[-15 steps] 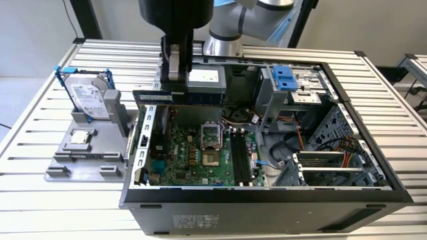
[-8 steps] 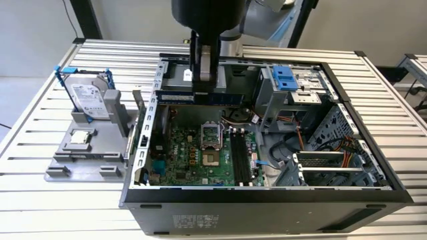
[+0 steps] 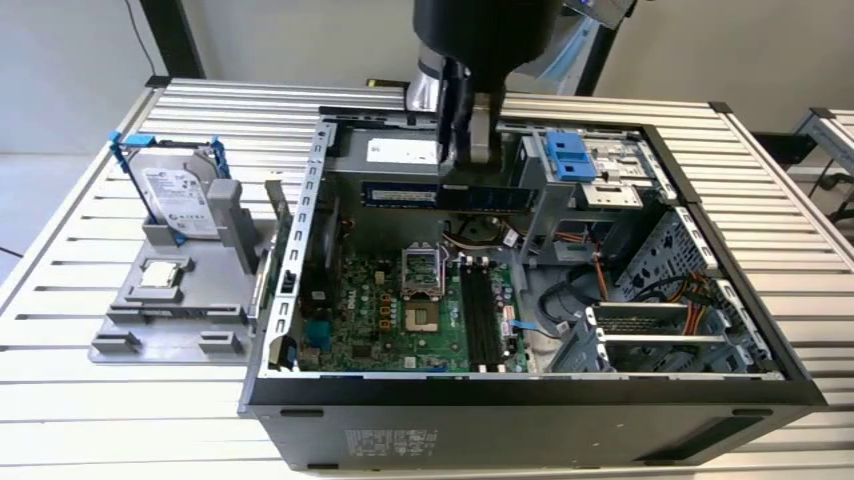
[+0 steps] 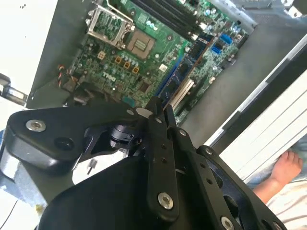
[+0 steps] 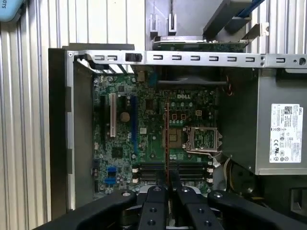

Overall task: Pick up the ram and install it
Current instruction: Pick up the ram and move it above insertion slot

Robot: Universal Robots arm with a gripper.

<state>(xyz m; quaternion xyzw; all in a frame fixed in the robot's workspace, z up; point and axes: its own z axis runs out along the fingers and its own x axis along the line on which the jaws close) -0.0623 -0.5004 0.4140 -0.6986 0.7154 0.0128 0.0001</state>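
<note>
gripper [image 5: 168,183] – fingers pinched narrow on the ram [image 5: 167,139], held on edge | ram hung above the motherboard [image 5: 144,120], well apart from and crosswise to its black slots [image 5: 148,168] | risk: unturned or tilted, it would likely jam or bend

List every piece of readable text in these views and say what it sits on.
Power supply label: print too small to read.
Hard drive label: too small to read.
Pale label on the ram, held in the gripper: unreadable.
Case front sticker: unreadable.
Motherboard: a white maker's logo, no other legible print.
</note>
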